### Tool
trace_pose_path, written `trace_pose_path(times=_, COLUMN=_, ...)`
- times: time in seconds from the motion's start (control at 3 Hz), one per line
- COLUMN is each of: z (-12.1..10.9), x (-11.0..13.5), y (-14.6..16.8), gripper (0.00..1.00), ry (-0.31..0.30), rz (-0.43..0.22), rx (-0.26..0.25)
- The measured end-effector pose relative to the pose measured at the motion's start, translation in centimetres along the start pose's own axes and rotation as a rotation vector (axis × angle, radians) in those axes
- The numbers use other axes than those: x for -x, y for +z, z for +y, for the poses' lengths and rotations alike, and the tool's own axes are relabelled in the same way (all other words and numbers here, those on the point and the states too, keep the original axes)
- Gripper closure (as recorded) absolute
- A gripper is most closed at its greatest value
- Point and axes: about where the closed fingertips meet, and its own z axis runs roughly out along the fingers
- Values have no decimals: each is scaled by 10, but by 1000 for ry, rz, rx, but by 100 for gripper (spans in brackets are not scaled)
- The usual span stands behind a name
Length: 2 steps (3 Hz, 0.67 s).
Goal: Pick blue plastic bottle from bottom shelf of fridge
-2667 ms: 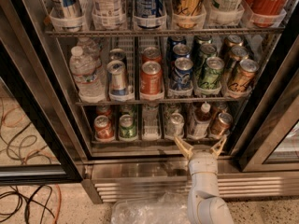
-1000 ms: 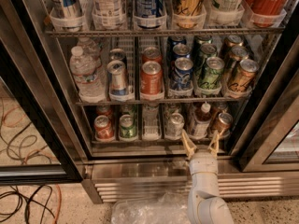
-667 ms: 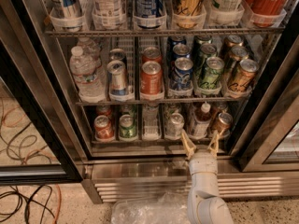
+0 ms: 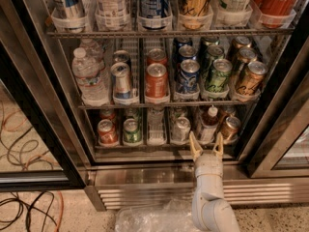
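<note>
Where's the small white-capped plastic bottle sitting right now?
Camera view: on the bottom wire shelf, right of centre, the small white-capped plastic bottle stands between a silver can and a copper can, just above the open hand.

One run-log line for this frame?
phase: pre-grasp | gripper: open, at front edge of bottom wire shelf | small white-capped clear plastic bottle: upright, ungrasped, directly ahead
</note>
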Motion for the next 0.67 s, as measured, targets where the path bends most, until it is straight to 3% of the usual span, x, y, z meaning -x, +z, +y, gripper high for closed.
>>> trace_pose_path(times=0.67, z=-2, x=-2, y=29, gripper=31, ry=4, rz=0, rx=-20)
